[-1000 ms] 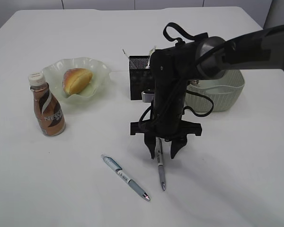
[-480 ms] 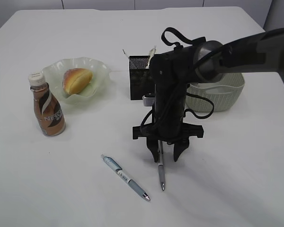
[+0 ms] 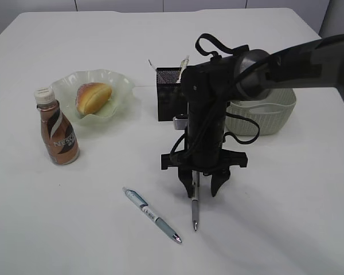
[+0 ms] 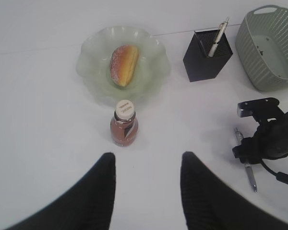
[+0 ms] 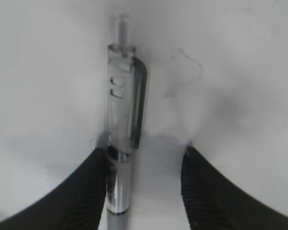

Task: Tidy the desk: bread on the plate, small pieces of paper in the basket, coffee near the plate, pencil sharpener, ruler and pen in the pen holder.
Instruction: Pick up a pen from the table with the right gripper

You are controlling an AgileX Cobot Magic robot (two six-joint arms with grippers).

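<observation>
The grey pen (image 3: 194,209) lies on the white desk (image 3: 286,217) in front of the pen holder (image 3: 169,93), its clip end between the two fingers of the right pincer (image 3: 202,191). In the right wrist view the pen (image 5: 123,139) sits against the left finger (image 5: 81,191) with a gap to the other, so the jaws stand apart; whether that finger presses it is hard to tell. A second, blue pen (image 3: 152,215) lies just to the left. The left pincer (image 4: 145,191) hangs spread and empty above the coffee bottle (image 4: 124,122). Bread (image 3: 93,97) rests on the plate (image 3: 117,83), and the basket (image 3: 275,114) stands behind the right arm.
</observation>
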